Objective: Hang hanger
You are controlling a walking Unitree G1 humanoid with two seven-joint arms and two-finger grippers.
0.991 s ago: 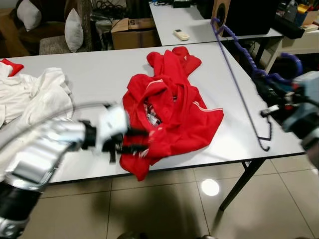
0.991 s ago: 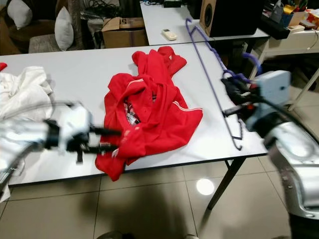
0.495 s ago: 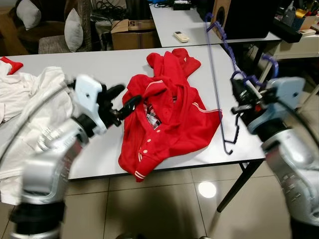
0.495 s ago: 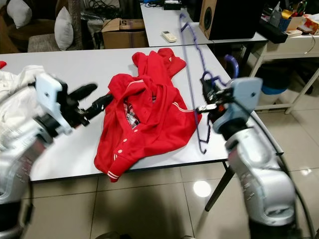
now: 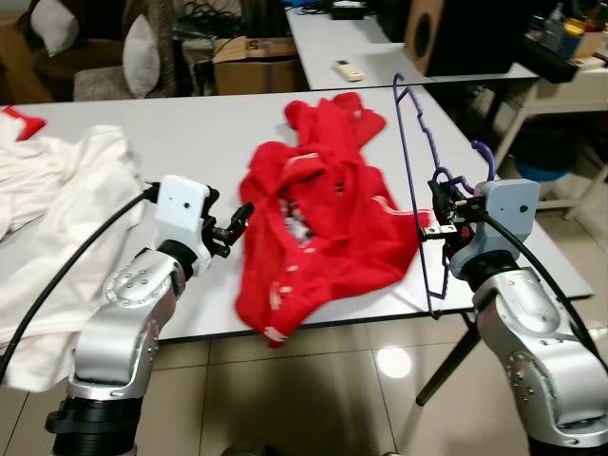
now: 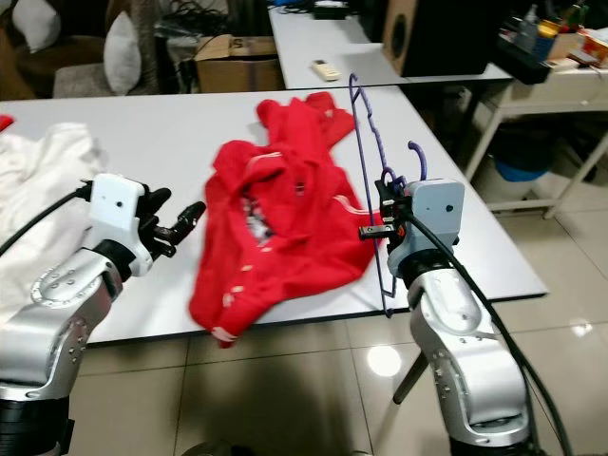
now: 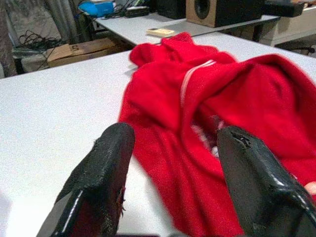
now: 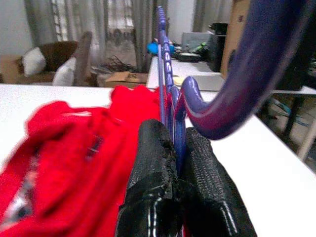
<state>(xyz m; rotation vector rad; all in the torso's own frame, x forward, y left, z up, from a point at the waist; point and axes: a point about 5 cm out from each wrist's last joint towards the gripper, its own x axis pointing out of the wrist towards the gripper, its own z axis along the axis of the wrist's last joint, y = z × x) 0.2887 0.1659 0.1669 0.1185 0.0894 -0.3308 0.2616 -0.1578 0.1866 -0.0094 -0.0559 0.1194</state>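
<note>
A purple hanger (image 5: 410,180) stands nearly upright over the right part of the white table (image 5: 190,133). My right gripper (image 5: 439,220) is shut on it just below the hook (image 8: 232,98). The red jacket (image 5: 313,228) lies crumpled on the table's middle, its lower hem hanging over the front edge. The hanger's long side is right next to the jacket's right side. My left gripper (image 5: 237,223) is open, just off the jacket's left edge, fingers pointing at it with nothing between them. In the left wrist view the jacket (image 7: 197,94) lies close ahead of the fingers (image 7: 106,163).
A white garment (image 5: 57,190) is heaped on the table's left side and spills over the front edge. Behind stands a second table with a remote (image 5: 347,67) and a speaker (image 5: 427,24). A cardboard box (image 5: 252,47) and cushions sit at the back. Tiled floor lies in front.
My right gripper has carried the hanger left, up against the jacket's right side, and turned it more upright. My left gripper let the jacket's hem go and drew back, open.
</note>
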